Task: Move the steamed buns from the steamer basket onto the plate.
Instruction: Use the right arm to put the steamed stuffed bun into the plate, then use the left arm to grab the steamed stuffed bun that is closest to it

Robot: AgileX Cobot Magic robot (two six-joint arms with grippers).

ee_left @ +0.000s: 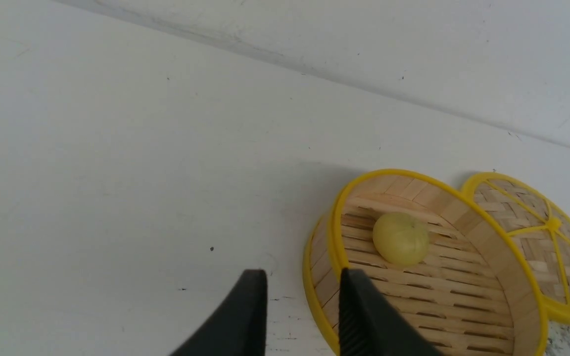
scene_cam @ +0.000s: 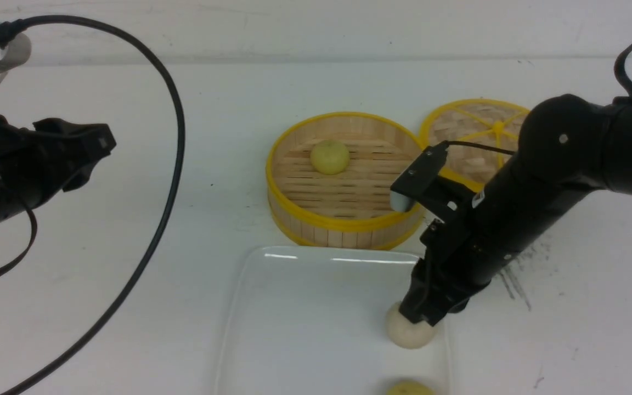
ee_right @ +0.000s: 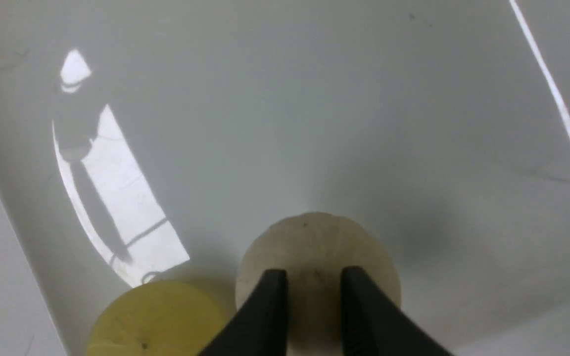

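Front view: beige bun (scene_cam: 409,332) seen on plate (scene_cam: 294,307), near yellow bun (scene_cam: 409,388); third bun (scene_cam: 329,157) seen in steamer basket (scene_cam: 343,225).
Left wrist view: left end effector (ee_left: 302,277) held half open, empty.
Right wrist view: right end effector (ee_right: 309,277) seen slightly parted atop beige bun; grip not discernible. Buns judged light, soft, easily dented; best taken gently across sides.

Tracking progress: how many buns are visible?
3. One yellow bun in the basket; a beige bun on the plate at the right end effector; a second yellow bun beside it, partly cropped.
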